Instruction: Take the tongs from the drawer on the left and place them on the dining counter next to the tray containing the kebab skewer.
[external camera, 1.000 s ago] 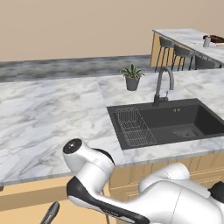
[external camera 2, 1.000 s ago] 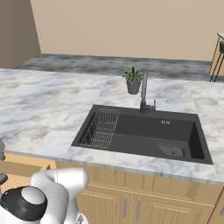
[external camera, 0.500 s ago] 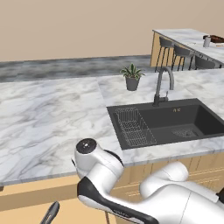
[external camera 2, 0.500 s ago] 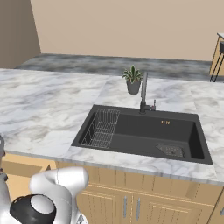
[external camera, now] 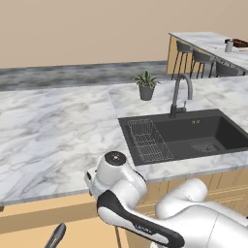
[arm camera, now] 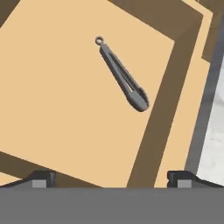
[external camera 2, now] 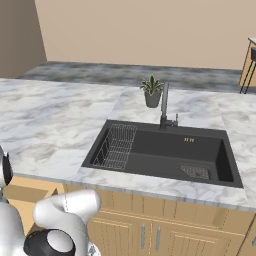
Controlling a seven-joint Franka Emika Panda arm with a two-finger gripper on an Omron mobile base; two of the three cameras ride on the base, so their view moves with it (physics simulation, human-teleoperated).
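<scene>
The drawer [arm camera: 65, 113] stands pulled out, and I look down onto its light-wood floor in the hand view. The tongs [arm camera: 123, 75] lie flat on that floor, slim and grey, slanted, with the small ring [arm camera: 99, 41] at the upper left end. My gripper [arm camera: 111, 178] hangs above the drawer, open, its fingertips [arm camera: 41, 177] wide apart and empty; the tongs are well ahead of them. In the left base view one end of the tongs [external camera: 55, 236] shows in the open drawer [external camera: 48, 213]. The dining counter [external camera: 208, 42] is far back right with the tray [external camera: 240, 43]; the kebab skewer is too small to make out.
A marble worktop [external camera: 53, 131] holds a black sink [external camera: 184, 138] with a wire rack [external camera: 150, 140], a tap [external camera: 180, 94] and a potted plant [external camera: 146, 85]. Bar stools [external camera: 201, 60] stand by the dining counter. The drawer's back wall [arm camera: 157, 118] runs right of the tongs.
The arm's elbow joint has swung to the right in the left base view. The tongs lie where they were and the jaws have stayed wide.
</scene>
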